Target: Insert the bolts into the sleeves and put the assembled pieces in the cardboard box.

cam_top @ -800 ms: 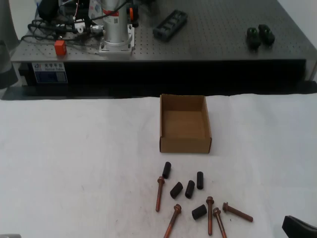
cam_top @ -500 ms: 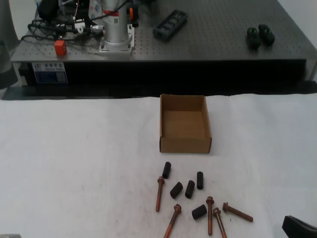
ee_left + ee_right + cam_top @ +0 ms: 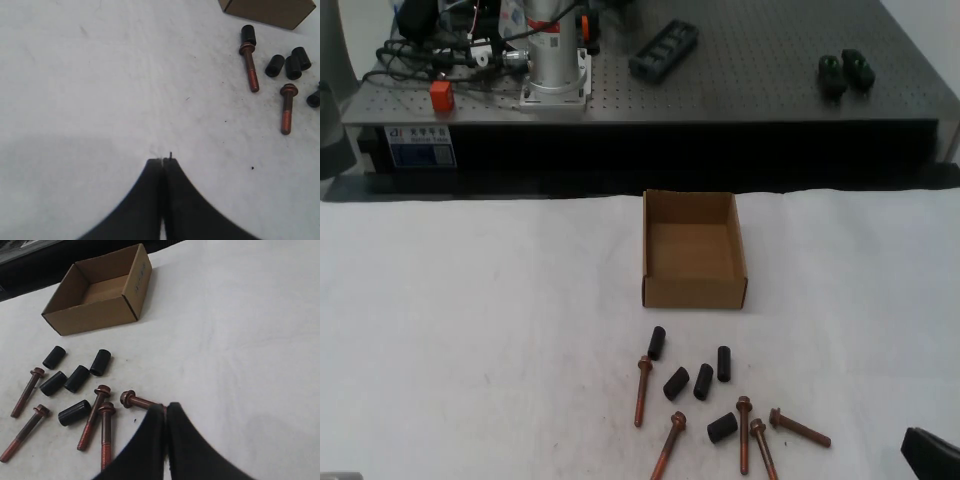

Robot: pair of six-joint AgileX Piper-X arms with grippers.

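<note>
Only the dark arm part (image 3: 932, 455) at the high view's near right edge has slid slightly outward. The copper bolts (image 3: 642, 392) and black sleeves (image 3: 676, 383) lie unmoved on the white surface (image 3: 470, 350), near the empty cardboard box (image 3: 693, 293). The left pincer (image 3: 163, 162) and right pincer (image 3: 166, 407) are pressed together on nothing, so I judge assembly hasn't begun.

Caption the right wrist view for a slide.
Shut right hand near five loose bolts, five sleeves and the empty box on white cloth.
</note>
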